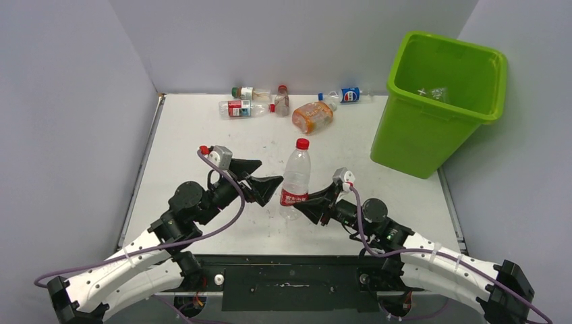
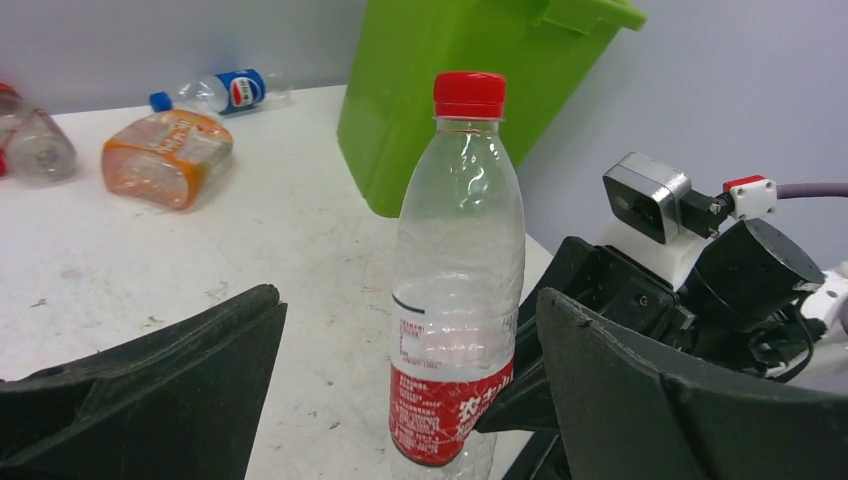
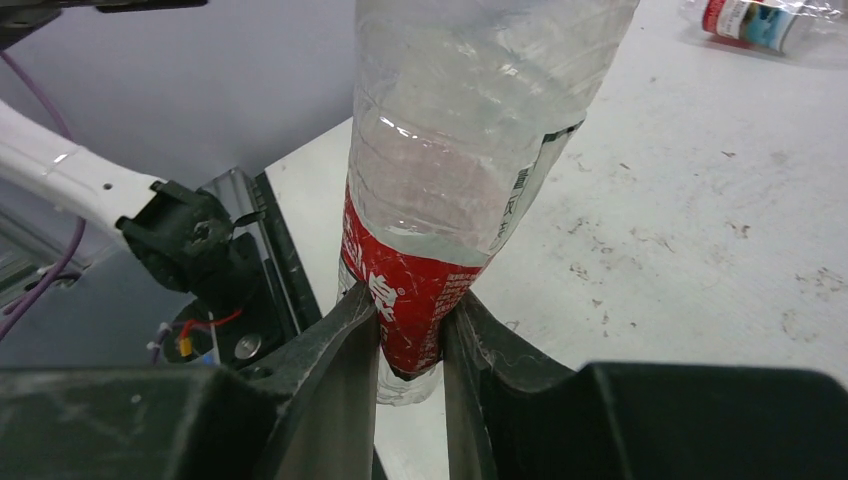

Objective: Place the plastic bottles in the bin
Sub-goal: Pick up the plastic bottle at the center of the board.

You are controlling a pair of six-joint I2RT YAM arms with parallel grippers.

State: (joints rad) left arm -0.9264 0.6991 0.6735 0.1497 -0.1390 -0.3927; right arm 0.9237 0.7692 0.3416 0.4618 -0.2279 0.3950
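Observation:
A clear plastic bottle (image 1: 295,177) with a red cap and red label is held upright above mid-table. My right gripper (image 1: 301,204) is shut on its lower labelled part (image 3: 470,130), the jaws (image 3: 412,305) pinching the red label. My left gripper (image 1: 271,171) hangs open just left of the same bottle (image 2: 460,250), its fingers wide apart (image 2: 408,298) and not touching it. Several other bottles lie at the back: an orange one (image 1: 312,116), a blue-labelled one (image 1: 344,96) and a red-labelled one (image 1: 239,108). The lime-green bin (image 1: 432,128) stands at the far right.
Something clear lies inside the bin (image 2: 450,100). Grey walls enclose the table on the left, back and right. A metal rail (image 1: 138,182) runs along the table's left edge. The right arm's wrist camera (image 2: 650,200) sits close behind the held bottle.

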